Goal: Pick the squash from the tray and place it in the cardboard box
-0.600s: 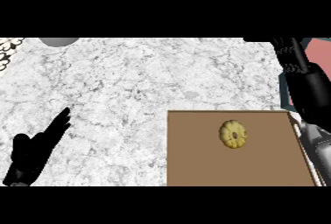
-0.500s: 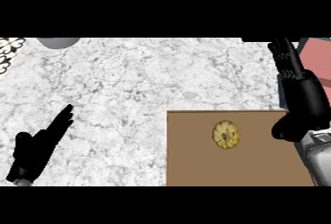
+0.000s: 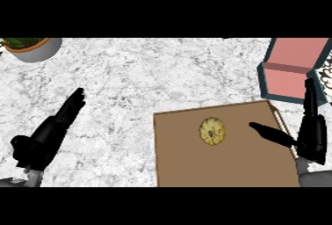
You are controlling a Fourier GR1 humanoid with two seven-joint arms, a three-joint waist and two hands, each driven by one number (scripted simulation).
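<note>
A round, pale yellow squash (image 3: pixel 213 130) lies on the flat brown tray (image 3: pixel 194 167) at the lower right of the head view. My right hand (image 3: pixel 311 132) hovers over the tray's right edge, to the right of the squash and apart from it, open, fingers straight up and thumb stretched left toward the squash. The cardboard box (image 3: pixel 293 68), pink inside with teal walls, stands at the upper right, beyond the tray. My left hand (image 3: pixel 48 134) rests open at the lower left, fingers straight.
A potted plant (image 3: pixel 29 46) in a grey pot stands at the upper left corner. White marble counter (image 3: pixel 162 74) spreads between the hands and behind the tray.
The view has shifted, so the tray and squash now sit further left and the box shows more fully. My right hand has come down to the tray's right edge and opened toward the squash.
</note>
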